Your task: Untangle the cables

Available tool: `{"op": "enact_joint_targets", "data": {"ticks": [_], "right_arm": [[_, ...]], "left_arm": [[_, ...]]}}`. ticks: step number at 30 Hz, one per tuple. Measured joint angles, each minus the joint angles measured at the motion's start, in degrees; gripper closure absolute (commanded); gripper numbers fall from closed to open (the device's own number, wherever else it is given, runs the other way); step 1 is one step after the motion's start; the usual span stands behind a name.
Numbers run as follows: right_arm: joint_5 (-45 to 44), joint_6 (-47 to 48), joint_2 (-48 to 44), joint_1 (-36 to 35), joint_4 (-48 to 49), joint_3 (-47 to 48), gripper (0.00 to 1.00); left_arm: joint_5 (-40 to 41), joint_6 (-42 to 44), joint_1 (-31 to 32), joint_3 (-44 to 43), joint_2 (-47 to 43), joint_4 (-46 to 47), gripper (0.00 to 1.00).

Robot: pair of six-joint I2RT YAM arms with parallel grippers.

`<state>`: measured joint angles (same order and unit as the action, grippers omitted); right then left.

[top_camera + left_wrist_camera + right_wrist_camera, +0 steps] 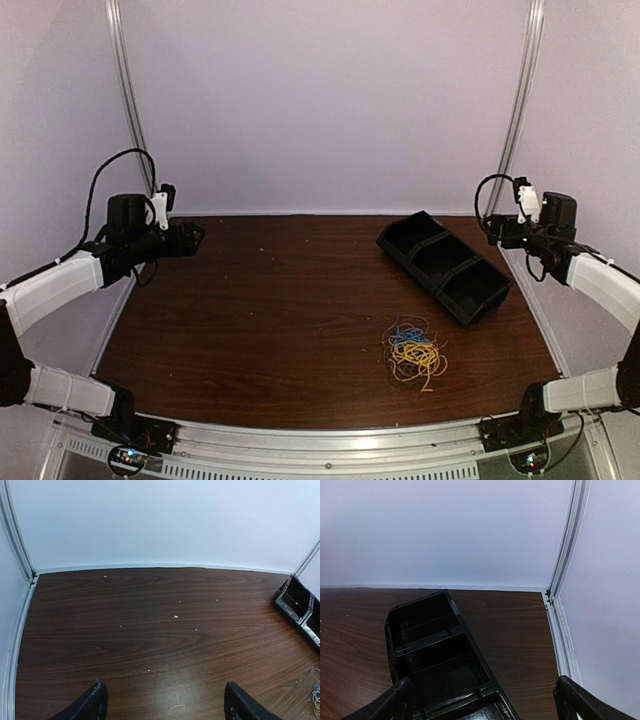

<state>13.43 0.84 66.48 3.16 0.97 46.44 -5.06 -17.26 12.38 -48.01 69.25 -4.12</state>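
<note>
Tangled cables (414,352) lie at five o'clock on the surface (250,300), near a bin (445,265). Left hand (188,238) at ten o'clock, right hand (497,232) at two, both open, empty.

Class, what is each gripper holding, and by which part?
Nothing. The left gripper and right gripper are open and empty; the cables lie loose.

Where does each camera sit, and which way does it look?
Top: above and behind the robot, looking down on the table; left arm, right arm, bin and cables show.
Left wrist: on the left arm, facing the back wall over the table; left end effector open below.
Right wrist: on the right arm, facing the bin and right corner; right end effector open.
Shared: all three see the bin; top and left wrist see the cables.
</note>
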Motion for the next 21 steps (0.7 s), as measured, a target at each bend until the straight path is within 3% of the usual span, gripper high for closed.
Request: {"op": "enact_joint_targets", "data": {"ticks": [9, 17, 21], "right_arm": [[8.1, 4.1, -2.6, 0.7, 2.1, -2.8, 0.02], [12.3, 12.7, -0.6, -0.3, -7.0, 6.0, 0.23], [11.7, 17.4, 3.3, -4.2, -13.1, 12.1, 0.34]], "left_arm": [[-11.0, 0.0, -1.5, 1.5, -0.8, 6.7, 0.23], [-15.4, 2.0, 0.9, 1.5, -0.8, 8.7, 0.29], [-15.0, 4.2, 4.6, 0.5, 0.1, 7.2, 0.30]]}}
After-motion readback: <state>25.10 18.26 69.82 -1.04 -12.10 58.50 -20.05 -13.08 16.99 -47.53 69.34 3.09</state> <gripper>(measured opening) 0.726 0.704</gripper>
